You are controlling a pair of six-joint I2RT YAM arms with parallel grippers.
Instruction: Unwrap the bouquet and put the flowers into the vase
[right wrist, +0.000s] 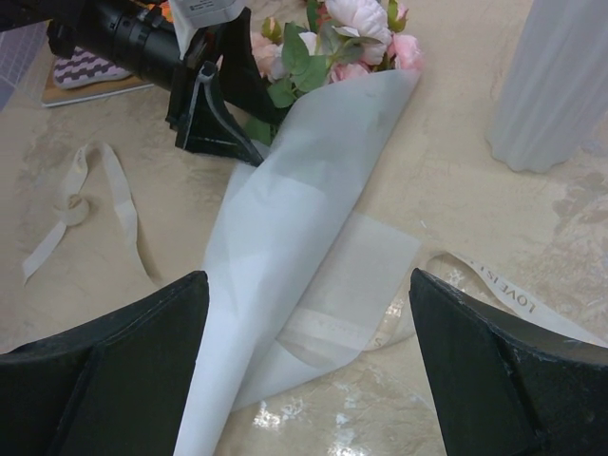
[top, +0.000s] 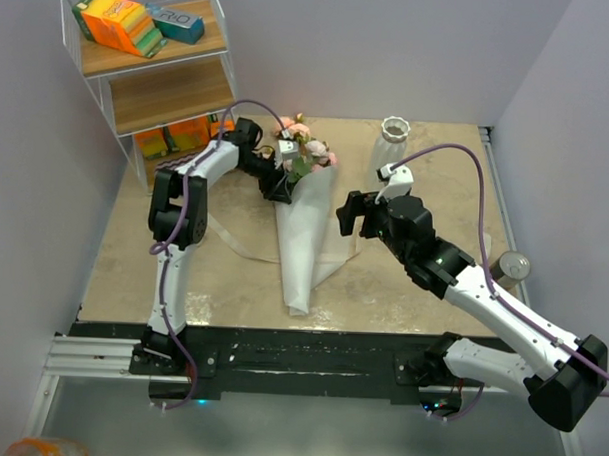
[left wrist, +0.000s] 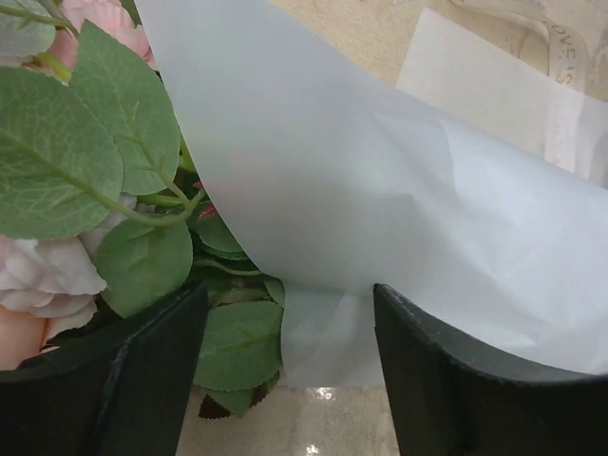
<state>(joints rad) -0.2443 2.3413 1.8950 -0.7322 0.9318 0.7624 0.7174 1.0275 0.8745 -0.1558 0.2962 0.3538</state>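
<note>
while low beside the bouquet (top: 300,228), left pincer (left wrist: 287,309) wide; right pincer (right wrist: 309,285) wide, aloft nearby

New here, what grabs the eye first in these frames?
The bouquet lies mid table, paper cone tip toward the arms, roses toward the far edge, ribbon loose beside it. The left gripper sits at the cone's mouth, jaws apart around the paper edge. The right gripper hangs open just right of the cone, and the vase stands upright at the far edge.
</note>
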